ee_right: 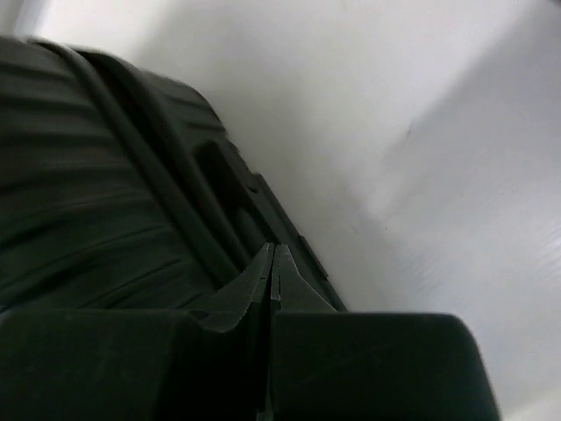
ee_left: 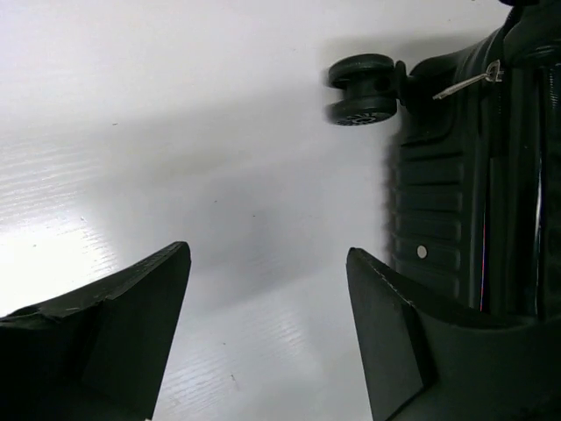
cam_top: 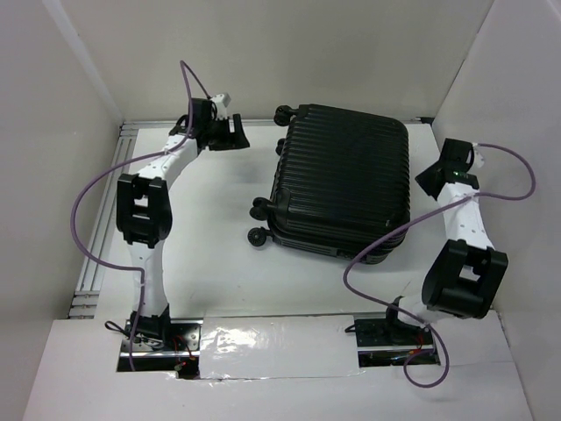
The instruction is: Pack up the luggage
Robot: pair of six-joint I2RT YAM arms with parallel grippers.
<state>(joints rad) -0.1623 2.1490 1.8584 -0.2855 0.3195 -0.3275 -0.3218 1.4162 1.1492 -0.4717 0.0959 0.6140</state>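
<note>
The luggage [cam_top: 342, 180] is a black ribbed hard-shell suitcase lying flat and closed on the white table, its small wheels [cam_top: 259, 221] facing left. My left gripper [cam_top: 238, 135] is open and empty at the far left, beside the suitcase's far-left corner. In the left wrist view my left gripper [ee_left: 267, 263] hangs over bare table, with the suitcase's side [ee_left: 456, 202], one wheel [ee_left: 361, 88] and a silver zipper pull [ee_left: 469, 81] to the right. My right gripper [cam_top: 429, 181] is shut and empty by the suitcase's right edge. In the right wrist view the gripper's tips [ee_right: 272, 254] are close to the shell [ee_right: 96, 193].
White walls enclose the table [cam_top: 219, 263] on the left, back and right. An aluminium rail [cam_top: 92, 263] runs along the left edge. Purple cables [cam_top: 368, 263] loop from both arms, the right one crossing the suitcase's near right corner.
</note>
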